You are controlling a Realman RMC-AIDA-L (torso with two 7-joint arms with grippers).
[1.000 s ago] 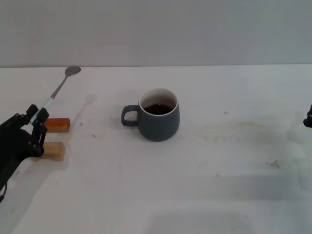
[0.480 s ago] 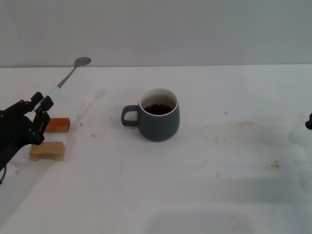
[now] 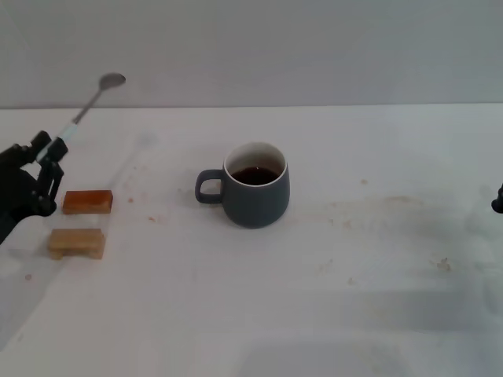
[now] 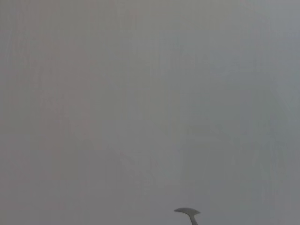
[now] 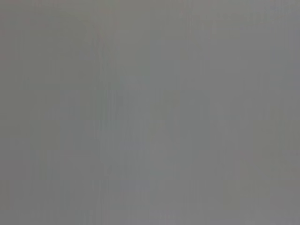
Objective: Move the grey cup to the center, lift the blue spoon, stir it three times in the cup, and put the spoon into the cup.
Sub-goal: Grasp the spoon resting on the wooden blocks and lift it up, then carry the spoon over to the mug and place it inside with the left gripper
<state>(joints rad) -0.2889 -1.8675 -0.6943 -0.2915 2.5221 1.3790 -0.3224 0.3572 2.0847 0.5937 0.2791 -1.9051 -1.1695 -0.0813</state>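
Note:
The grey cup [image 3: 255, 188] stands upright near the middle of the white table, handle toward the left, dark liquid inside. My left gripper [image 3: 47, 157] at the far left is shut on the pale handle of the blue spoon [image 3: 88, 106], held in the air and tilted, its metal bowl up and away from me. The spoon's bowl also shows in the left wrist view [image 4: 187, 212] against the grey wall. My right gripper [image 3: 497, 200] barely shows at the right edge, parked. The right wrist view shows only grey.
Two small wooden blocks lie at the left, an orange-brown one [image 3: 87, 202] and a paler one [image 3: 76, 243], just below my left gripper. The table [image 3: 369, 267] has faint stains right of the cup.
My left gripper has risen and drawn left with the spoon, away from the wooden blocks. The spoon's bowl is higher against the wall. The cup has not moved.

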